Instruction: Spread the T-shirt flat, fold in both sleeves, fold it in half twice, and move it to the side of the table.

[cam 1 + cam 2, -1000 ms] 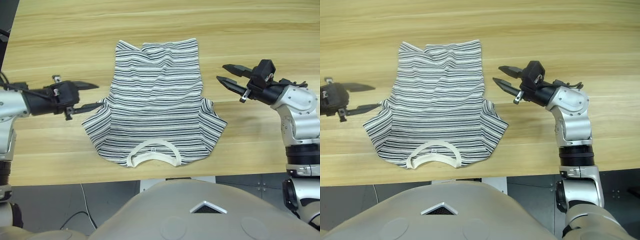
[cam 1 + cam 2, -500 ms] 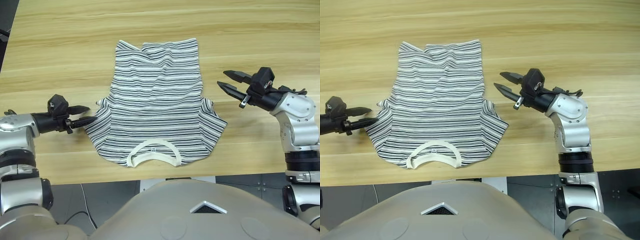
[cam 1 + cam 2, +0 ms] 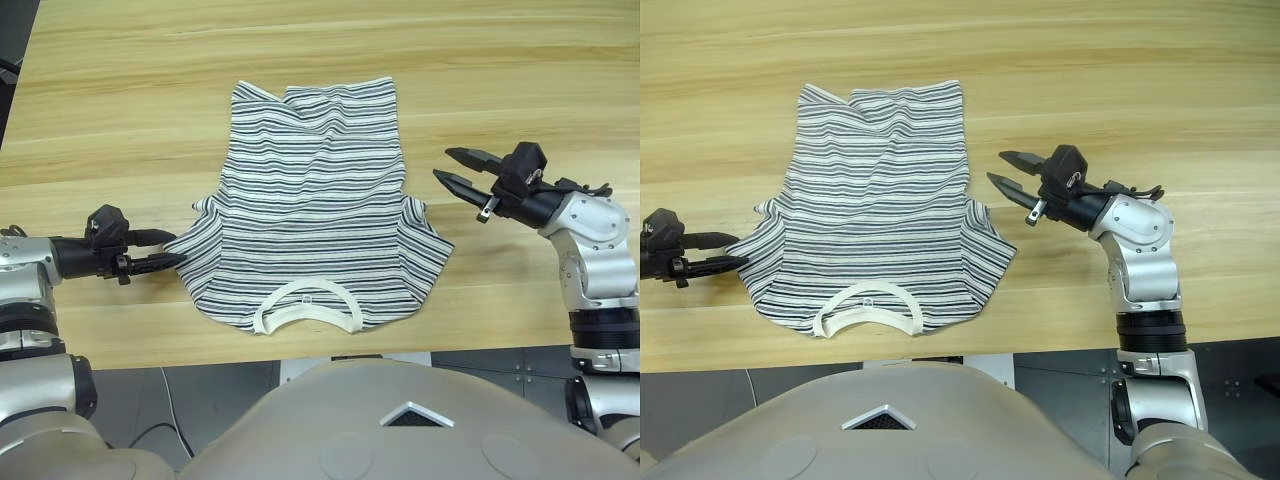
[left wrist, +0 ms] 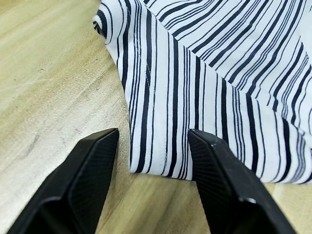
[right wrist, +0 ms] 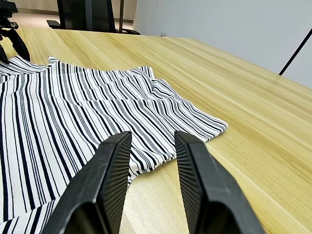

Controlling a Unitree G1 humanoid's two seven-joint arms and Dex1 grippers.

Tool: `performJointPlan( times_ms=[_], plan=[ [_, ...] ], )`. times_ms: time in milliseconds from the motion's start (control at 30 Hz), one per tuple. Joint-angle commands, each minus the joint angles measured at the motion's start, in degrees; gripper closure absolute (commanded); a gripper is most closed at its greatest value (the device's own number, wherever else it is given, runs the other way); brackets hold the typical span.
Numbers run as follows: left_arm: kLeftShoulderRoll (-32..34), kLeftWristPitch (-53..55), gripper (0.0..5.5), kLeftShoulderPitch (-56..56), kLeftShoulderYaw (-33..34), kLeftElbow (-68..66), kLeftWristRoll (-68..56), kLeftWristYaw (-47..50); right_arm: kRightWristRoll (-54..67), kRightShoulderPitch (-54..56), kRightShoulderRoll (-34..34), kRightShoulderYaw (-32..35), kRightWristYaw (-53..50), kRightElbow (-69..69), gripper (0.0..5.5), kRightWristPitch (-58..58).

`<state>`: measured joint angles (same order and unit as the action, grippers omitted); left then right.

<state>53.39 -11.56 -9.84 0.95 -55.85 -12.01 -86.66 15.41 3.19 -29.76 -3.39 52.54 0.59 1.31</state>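
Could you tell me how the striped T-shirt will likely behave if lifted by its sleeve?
Probably floppy: the T-shirt lies in soft wrinkles, so it should drape from the pinch. Likely light, since the sleeve edge inside the open left gripper looks thin. Pushed, it may bunch on the table rather than slide.

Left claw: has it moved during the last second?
Yes. The left claw came nearer the table's front edge, alongside the unmoved T-shirt, and now straddles its sleeve tip, open.
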Motion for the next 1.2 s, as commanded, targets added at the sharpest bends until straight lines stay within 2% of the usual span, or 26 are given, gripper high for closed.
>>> performJointPlan(
  times_ms=[33,267,533,700,800,967,1200],
  plan=[
    [-1.27,-0.65,3.03,1.53,-2.84,-1.73,5.40,3.54,-0.73,-0.34,-0.69,-0.26,-0.22,1.28,3.86,-0.50],
    [-1.95,-1.48,4.10,2.67,-3.56,-1.26,4.49,-0.77,-0.86,-0.32,-0.95,-0.08,-0.09,1.34,3.86,-0.49],
    [-1.89,-1.94,5.35,1.95,-2.91,-3.09,4.61,-1.30,-1.32,-0.23,-0.91,-0.17,-0.09,0.97,3.86,-0.33],
    [-2.18,-1.83,5.39,1.02,-1.89,-3.50,3.68,-1.42,-1.53,-0.15,-0.74,-0.48,-0.16,0.89,3.86,-0.43],
    [-1.78,-1.69,5.39,1.62,-0.10,-0.86,0.33,-4.84,-1.61,-0.20,-0.77,-0.54,-0.17,0.92,3.86,-0.41],
    [0.65,12.51,5.39,1.29,2.44,9.77,-14.16,-5.83,-2.06,-0.47,-0.34,-1.18,-0.13,0.99,3.86,-0.14],
    [1.99,20.38,5.39,3.54,3.36,19.36,-18.75,-5.79,-2.22,-0.46,-0.06,-1.87,-0.31,1.27,3.86,-0.22]
  ],
)
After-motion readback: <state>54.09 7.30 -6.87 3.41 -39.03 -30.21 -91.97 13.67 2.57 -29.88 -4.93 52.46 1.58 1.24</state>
